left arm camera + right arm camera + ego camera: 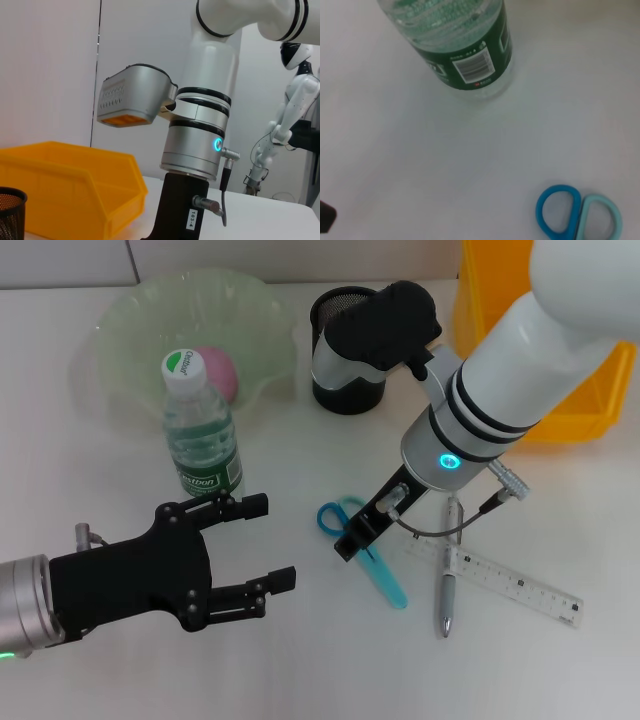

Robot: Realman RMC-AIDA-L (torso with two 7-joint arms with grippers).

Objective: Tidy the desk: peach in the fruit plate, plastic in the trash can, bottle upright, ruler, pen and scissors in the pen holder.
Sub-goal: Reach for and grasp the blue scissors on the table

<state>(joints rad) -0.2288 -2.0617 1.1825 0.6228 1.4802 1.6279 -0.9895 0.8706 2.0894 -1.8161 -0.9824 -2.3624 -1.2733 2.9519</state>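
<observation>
A white table (120, 680) held the desk items under the robot's head camera. The bottle (200, 430) stood upright with its white cap on, just in front of the pale green fruit plate (130, 320), and the pink peach (218, 372) lay inside that plate behind the bottle. The black mesh pen holder (345, 390) stood near the plate, partly hidden by the right arm. A yellow bin (580, 400) sat at the table's far right side.

The left gripper (272, 542) hovered low over the table just in front of the bottle, its black jaws spread wide and holding nothing. The right gripper (360, 532) reached down over the blue scissors (365, 545), which lay flat on the table; its jaws were about half open and opening. Near the scissors lay the silver pen (449, 570) and, touching or crossing it, the clear ruler (505, 578). In the right wrist view, the bottle's green label and the scissors' two blue handle loops showed well apart on bare table.
</observation>
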